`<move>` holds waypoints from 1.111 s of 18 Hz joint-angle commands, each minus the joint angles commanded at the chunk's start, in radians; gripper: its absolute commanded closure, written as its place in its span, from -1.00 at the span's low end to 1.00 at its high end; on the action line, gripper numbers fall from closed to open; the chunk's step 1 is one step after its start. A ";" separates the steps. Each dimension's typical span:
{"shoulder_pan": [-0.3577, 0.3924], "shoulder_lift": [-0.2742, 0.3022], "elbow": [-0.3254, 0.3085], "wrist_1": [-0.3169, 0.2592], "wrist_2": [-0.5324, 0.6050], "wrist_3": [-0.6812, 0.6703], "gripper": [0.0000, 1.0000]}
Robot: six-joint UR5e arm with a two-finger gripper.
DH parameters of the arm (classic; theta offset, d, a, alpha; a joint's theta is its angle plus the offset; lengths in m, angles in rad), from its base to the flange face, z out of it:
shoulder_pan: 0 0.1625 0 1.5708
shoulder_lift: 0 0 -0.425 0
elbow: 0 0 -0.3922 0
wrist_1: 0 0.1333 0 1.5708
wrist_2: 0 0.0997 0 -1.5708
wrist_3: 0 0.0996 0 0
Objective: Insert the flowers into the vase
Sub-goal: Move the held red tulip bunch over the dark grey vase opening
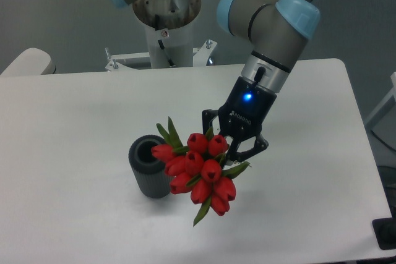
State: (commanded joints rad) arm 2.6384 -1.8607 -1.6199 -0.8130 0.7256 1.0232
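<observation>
Hand (230, 153) clenched on the flowers (199, 168), gripping behind the red tulip heads; stems not visible from this view. Bunch hangs above the counter (74, 109), just right of the vase (150, 166), the leftmost buds overlapping its rim in view. Vase upright, mouth open and unfilled. Insertion not yet done. To do it well: bring the stem end over the mouth, align the bunch near vertical, lower slowly. Bunch is wider than the vase; a sideways nudge could tip it.

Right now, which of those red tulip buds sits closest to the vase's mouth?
The leftmost bud of the flowers, poking out sideways beside the vase rim; the other buds cluster farther right, nearer the gripper.
</observation>
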 joint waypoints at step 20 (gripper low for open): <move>-0.025 -0.002 0.003 0.003 -0.250 -0.087 0.47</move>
State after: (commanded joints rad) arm 2.6139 -1.8623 -1.6168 -0.8100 0.4758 0.9358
